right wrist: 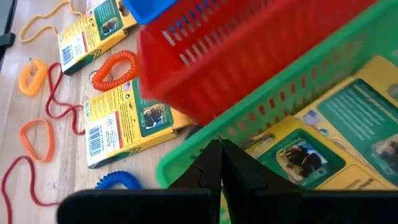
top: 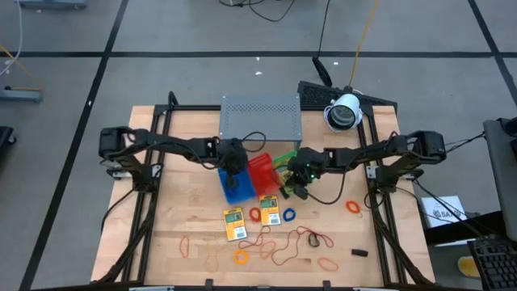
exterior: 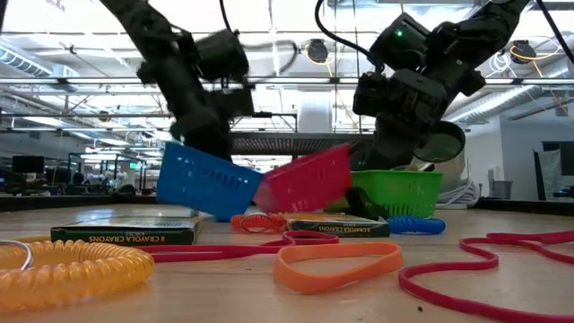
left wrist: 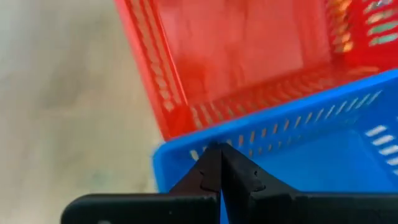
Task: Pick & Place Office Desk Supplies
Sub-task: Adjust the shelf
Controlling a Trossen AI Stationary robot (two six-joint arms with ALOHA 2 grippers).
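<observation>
My left gripper (top: 234,167) is shut on the blue tray (top: 237,187), which sits tilted in the low view (exterior: 206,181). The red tray (top: 262,174) lies slanted between the blue tray and the green tray (exterior: 395,191), its one end over the green rim. My right gripper (top: 297,179) is shut on the green tray (right wrist: 292,81), which holds yellow-and-green packets (right wrist: 348,124). Two more packets (top: 234,223) (top: 269,208) lie flat on the table near a blue coil ring (top: 289,214) and an orange coil ring (top: 255,214). My left gripper (left wrist: 219,155) pinches the blue tray's slotted side wall at its top rim (left wrist: 186,152), near a corner, one finger inside and one outside. It comes from above. The tray hangs tilted, its low edge (exterior: 224,213) near the table. My right gripper (right wrist: 219,149) pinches the green tray's wall at its rim (right wrist: 186,163), one finger inside the tray and one outside, coming from above and the table's right. The tray's bottom looks to be on the table (exterior: 399,213).
Red and orange rubber bands (top: 299,238) (top: 353,206), an orange ring (top: 241,257) and a small black piece (top: 359,252) lie scattered over the near half of the table. The grey perforated shelf (top: 260,117) stands at the far edge, beside a white round camera (top: 343,113).
</observation>
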